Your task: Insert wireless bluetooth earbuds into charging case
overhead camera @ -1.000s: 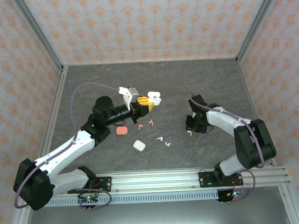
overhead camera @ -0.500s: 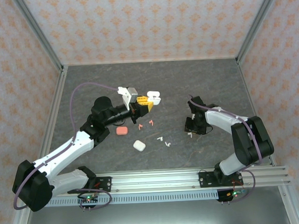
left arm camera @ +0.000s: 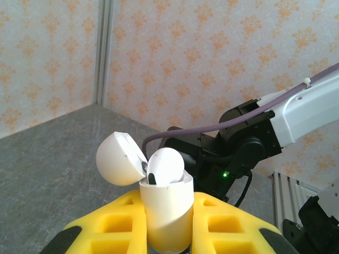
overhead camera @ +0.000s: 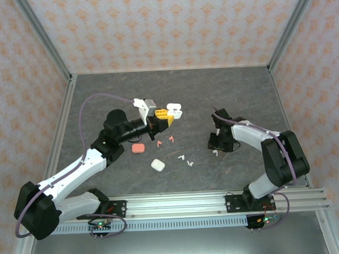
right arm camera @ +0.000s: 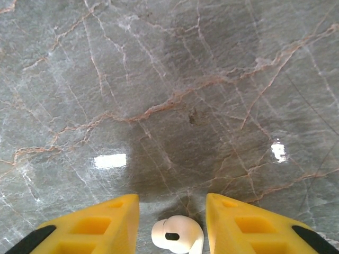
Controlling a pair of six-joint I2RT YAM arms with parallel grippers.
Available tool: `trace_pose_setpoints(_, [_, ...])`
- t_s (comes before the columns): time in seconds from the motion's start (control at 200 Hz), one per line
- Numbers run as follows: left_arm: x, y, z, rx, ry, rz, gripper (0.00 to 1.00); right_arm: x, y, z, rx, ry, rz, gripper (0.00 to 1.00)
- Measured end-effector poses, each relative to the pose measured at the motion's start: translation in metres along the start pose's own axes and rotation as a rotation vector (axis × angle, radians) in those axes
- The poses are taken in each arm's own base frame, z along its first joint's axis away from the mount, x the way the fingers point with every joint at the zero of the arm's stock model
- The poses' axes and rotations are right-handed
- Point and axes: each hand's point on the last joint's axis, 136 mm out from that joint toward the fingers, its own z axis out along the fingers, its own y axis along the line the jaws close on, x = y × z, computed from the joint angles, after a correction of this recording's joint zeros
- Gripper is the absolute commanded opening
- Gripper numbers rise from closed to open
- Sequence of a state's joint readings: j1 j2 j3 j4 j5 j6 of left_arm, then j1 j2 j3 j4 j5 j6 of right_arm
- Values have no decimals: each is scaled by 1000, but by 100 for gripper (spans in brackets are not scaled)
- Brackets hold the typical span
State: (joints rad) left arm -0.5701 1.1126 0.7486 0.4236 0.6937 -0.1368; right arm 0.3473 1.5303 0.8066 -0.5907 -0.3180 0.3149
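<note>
Top view: my right claw point(overhead camera: 218, 143) sits right of centre, tipped down over a white earbud point(overhead camera: 215, 152) on the desk point(overhead camera: 241, 90). Its arm has crept slightly left over the last second. My left claw point(overhead camera: 161, 120), above centre, stays clamped on the open white case point(overhead camera: 174, 109), raised off the desk. Loose pink earbuds point(overhead camera: 159, 143) lie just below it.

Left wrist view: the case stands upright at bottom centre, its lid point(left arm camera: 121, 159) swung back to the left, and a seated earbud point(left arm camera: 165, 164) already fills one slot.

Right wrist view: here is the change. The yellow fingers point(right arm camera: 100, 225) have parted to a moderate gap, and the white earbud lies at bottom centre between them, touching neither. I judge it is not gripped, so it must be picked up before it can go to the case.
</note>
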Motion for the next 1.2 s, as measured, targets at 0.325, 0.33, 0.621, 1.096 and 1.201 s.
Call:
trace_pose_setpoints(0.325, [0,0,0,0,0,0,0,22,4,-1,-8,52,-3,35])
trace_pose_setpoints(0.33, [0,0,0,0,0,0,0,23,3,-1,-8,53,-3,35])
trace_pose_setpoints(0.621, [0,0,0,0,1,4,0,26,-1,-4,15,54,2,35])
trace_pose_setpoints(1.096, [-3,1,-3,-16,-5,9,0,14,-1,0,51,45,1,34])
trace_pose_setpoints(1.201, [-3,1,-3,-21,-7,9,0,14,-2,1,53,47,1,30])
